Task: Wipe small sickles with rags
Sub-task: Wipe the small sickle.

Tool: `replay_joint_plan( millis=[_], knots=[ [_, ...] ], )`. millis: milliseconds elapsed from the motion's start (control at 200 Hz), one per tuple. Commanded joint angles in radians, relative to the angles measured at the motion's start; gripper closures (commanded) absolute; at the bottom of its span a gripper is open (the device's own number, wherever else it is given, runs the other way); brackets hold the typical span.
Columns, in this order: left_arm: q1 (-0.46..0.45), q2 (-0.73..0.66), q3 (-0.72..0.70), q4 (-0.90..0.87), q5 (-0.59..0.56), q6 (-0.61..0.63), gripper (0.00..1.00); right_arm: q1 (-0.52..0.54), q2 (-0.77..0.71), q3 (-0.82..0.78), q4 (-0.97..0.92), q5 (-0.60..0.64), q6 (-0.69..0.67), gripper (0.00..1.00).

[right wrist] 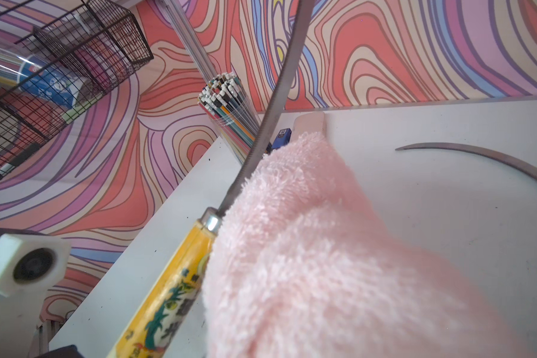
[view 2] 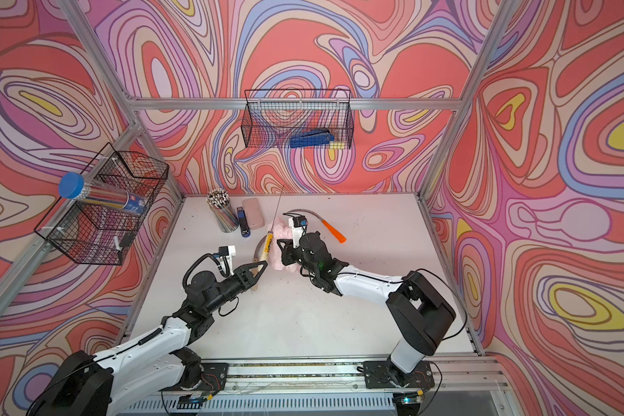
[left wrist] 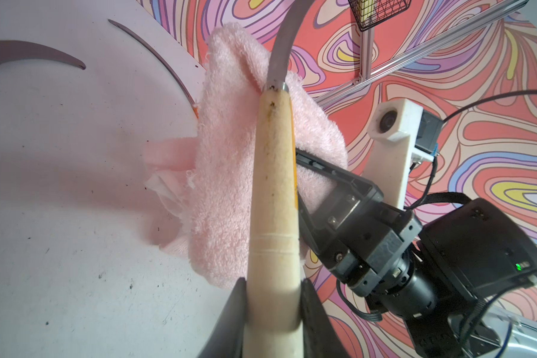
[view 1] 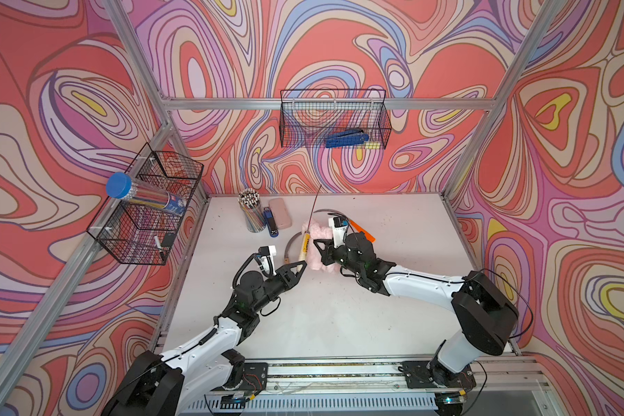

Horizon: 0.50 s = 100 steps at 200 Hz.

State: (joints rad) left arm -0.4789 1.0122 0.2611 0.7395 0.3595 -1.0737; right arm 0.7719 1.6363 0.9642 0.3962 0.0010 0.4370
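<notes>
The left pincer (view 1: 301,265) gripped a sickle (view 1: 305,245) by its wooden handle, blade pointing up. The right pincer (view 1: 319,250) pinched the pink rag (view 1: 321,233), pressing it against that sickle over the table (view 1: 339,317).

Both top views hang high over the near edge, looking down across the whole table (view 1: 321,324) to the far wall (view 1: 231,54). Wrist cams sit super close, both catching the rag (left wrist: 230,155) and sickle (left wrist: 273,186); right one faces far-left, I think.
</notes>
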Motion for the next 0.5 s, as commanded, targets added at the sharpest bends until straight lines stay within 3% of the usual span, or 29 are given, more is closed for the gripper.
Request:
replay_joint_plan(
  millis=[0, 210, 350, 496],
  knots=[
    [0.003, 0.012, 0.01, 0.011, 0.001, -0.003, 1.0, 0.001, 0.004, 0.082, -0.035, 0.004, -0.018, 1.0],
    [0.003, 0.008, -0.002, -0.089, -0.074, -0.046, 1.0, -0.023, 0.157, 0.199, -0.115, 0.011, 0.027, 1.0],
    [0.004, 0.023, -0.021, -0.112, -0.112, -0.087, 1.0, -0.032, 0.204, 0.116, -0.054, 0.032, 0.079, 1.0],
    [0.004, 0.058, -0.023, -0.059, -0.062, -0.107, 1.0, -0.032, 0.221, 0.048, 0.016, 0.006, 0.102, 1.0]
  ],
)
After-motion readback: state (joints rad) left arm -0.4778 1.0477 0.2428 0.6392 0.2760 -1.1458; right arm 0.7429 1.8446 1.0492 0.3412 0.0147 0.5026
